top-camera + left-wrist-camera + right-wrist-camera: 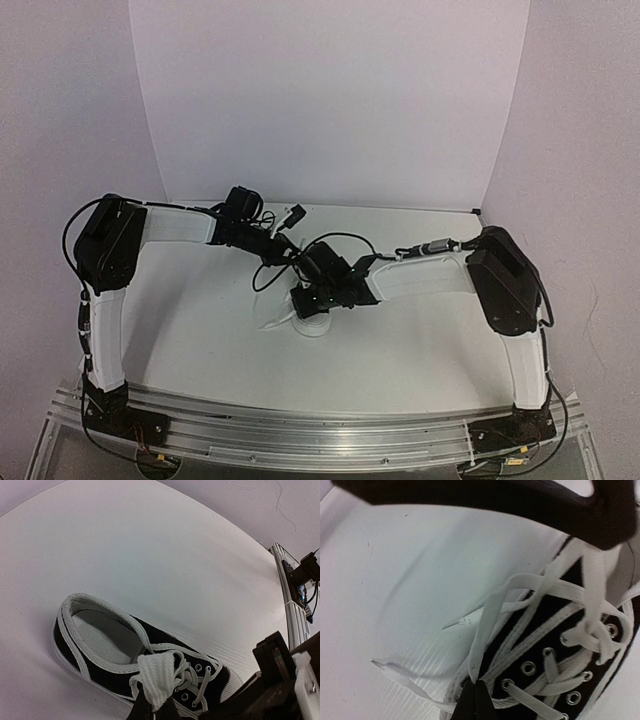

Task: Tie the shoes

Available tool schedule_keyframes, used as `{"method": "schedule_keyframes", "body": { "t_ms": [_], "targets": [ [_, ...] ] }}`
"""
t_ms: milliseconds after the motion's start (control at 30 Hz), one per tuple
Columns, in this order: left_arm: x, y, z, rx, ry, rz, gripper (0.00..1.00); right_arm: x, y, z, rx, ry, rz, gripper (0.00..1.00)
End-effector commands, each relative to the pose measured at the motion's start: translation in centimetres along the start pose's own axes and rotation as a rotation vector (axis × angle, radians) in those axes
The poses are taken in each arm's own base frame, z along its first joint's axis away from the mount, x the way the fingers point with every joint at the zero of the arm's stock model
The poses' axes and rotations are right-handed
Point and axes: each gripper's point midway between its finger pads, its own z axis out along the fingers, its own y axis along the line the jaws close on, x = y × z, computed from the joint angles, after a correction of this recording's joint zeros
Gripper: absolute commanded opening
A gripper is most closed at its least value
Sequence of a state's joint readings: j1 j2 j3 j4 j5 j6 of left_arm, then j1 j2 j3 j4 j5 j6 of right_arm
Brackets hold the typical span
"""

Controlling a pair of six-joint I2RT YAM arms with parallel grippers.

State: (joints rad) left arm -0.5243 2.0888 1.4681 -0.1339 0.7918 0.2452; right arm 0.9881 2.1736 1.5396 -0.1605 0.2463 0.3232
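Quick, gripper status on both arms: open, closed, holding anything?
Left gripper: closed, pinching a fold of lace.
Right gripper: closed, pinching a lace strand.

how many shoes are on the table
1. The sneaker lies on the table, left claw and right claw each pinching one lace. No second shoe shows in any view.

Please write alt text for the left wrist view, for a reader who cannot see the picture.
A black sneaker with white trim lies on a white table, its opening in view. At the bottom edge, the left gripper has its jaws shut on a flat white lace that comes from the eyelets.
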Motion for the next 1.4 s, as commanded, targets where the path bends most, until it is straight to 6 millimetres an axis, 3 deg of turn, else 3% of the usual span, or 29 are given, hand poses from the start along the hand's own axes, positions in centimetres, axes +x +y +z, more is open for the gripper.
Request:
{"method": "schedule_keyframes", "body": {
  "t_ms": [0,367,433,633,800,900,1067,1233,1367],
  "targets": [
    [-1.0,-0.6,-0.6,0.024,-0.015,0.042,0.00,-3.9,-0.1,-4.2,-0.158,-0.081,0.170,0.00],
    [-0.2,-2.6,-0.9,0.122,-0.013,0.123,0.00,-4.0,-3.8,-6.0,-0.288,-0.145,0.432,0.00],
    [0.8,-3.2,-1.1,0.144,0.000,0.182,0.00,-3.8,-4.5,-6.1,-0.284,-0.149,0.454,0.00],
    [4.5,-5.5,-1.5,0.241,0.038,0.462,0.00,-3.6,-3.7,-5.2,-0.332,-0.123,0.474,0.00],
    [8.1,-5.8,-1.3,0.273,0.085,0.767,0.01,-4.3,-4.0,-5.2,-0.344,-0.148,0.506,0.00],
    [9.2,-5.3,-1.2,0.257,0.107,0.903,0.18,-4.3,-4.3,-4.8,-0.343,-0.144,0.517,0.00],
    [9.3,-4.5,-1.4,0.214,0.135,1.005,0.43,-4.0,-4.2,-4.4,-0.348,-0.133,0.510,0.00],
    [11.8,-4.7,-3.1,0.215,0.203,1.055,0.50,-3.8,-4.1,-4.3,-0.354,-0.124,0.506,0.00],
    [12.0,-3.5,-4.9,0.198,0.214,0.999,0.56,-3.5,-4.0,-4.4,-0.358,-0.116,0.500,0.00]
  ]
}}
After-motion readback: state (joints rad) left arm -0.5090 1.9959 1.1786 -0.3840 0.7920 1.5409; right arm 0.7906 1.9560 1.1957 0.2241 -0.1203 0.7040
